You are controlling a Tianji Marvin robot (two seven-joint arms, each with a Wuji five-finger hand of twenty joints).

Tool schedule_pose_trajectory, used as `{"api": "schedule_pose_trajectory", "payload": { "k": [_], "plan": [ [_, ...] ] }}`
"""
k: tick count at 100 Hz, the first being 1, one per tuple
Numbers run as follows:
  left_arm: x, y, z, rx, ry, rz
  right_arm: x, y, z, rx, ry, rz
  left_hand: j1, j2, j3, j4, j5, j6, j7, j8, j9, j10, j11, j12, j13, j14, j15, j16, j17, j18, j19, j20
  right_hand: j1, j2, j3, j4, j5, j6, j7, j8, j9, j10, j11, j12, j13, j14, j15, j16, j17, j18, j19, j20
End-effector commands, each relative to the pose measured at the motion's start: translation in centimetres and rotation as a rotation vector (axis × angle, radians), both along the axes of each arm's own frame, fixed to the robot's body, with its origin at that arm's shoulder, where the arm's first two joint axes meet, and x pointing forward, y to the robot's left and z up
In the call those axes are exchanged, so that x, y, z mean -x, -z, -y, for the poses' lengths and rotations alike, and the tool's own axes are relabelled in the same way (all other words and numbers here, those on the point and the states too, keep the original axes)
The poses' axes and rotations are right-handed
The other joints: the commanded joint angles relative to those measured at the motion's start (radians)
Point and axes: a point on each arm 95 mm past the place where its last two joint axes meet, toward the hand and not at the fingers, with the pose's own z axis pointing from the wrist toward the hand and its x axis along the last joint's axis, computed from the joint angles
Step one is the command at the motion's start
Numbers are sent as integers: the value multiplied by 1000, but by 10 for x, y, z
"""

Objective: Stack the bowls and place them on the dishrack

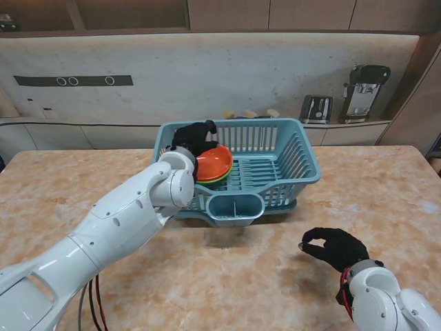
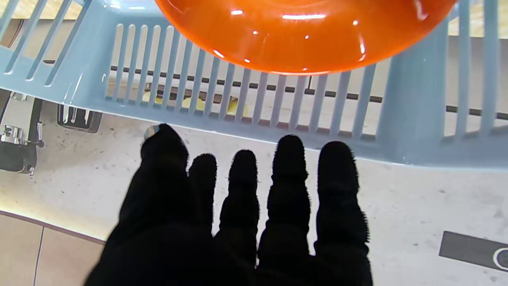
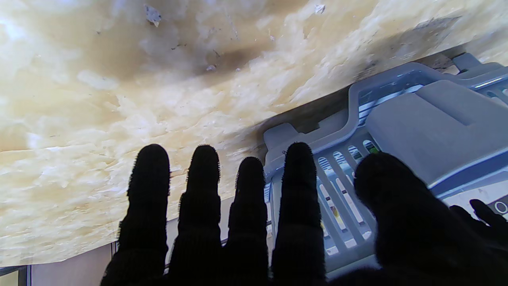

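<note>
Stacked bowls (image 1: 215,164) are seen inside the dishrack (image 1: 289,162) — the left hand (image 1: 193,136), fingers spread, released above them; the right hand (image 1: 336,247), empty, is held well apart from the rack.

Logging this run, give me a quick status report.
Left hand open over the bowls stacked in the dishrack. Right hand open above table, holding nothing. Nothing in the way.

Marble-patterned table (image 1: 386,207): landmark. Beyond its far edge, a counter ledge (image 1: 103,124). On the ledge, far right: toaster (image 1: 316,109), beside it a black-and-silver appliance (image 1: 365,91). Small yellowish items (image 1: 251,114) near mid-ledge, unidentifiable.
</note>
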Motion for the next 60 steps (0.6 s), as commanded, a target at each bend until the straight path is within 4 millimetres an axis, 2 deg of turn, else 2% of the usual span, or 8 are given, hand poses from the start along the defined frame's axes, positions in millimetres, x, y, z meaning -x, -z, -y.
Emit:
{"api": "schedule_pose_trajectory", "payload": {
  "k": [1,31,60],
  "plan": [
    [4,-4,3,10,16,10,3,4,-2,-8,-5,-21,0,54,-14,29,32,-13,-6,7,-29,3,-8,-16,-33,8,-12,-14,-16,16,-13,13,-36,21,-7,22,5,-21,6,9,8,-20,-10,7,17,1,-5,-5,-14,4,1,20],
    [18,-18,0,47,45,79,3,4,-2,-8,-5,-21,-2,32,-11,23,50,-70,36,60,-8,-4,-8,-11,-25,9,-16,-18,-18,16,-21,16,-36,21,-8,22,7,-21,7,10,9,-21,-9,7,17,2,-5,-5,-13,4,2,21],
    [47,-27,-10,78,61,151,3,4,-2,-7,-7,-21,18,-16,-7,25,71,-105,87,95,31,-27,21,29,13,-2,10,10,3,19,-11,22,-37,21,-7,22,7,-21,7,10,8,-20,-10,7,17,2,-5,-5,-12,4,3,21]
  ]
}}
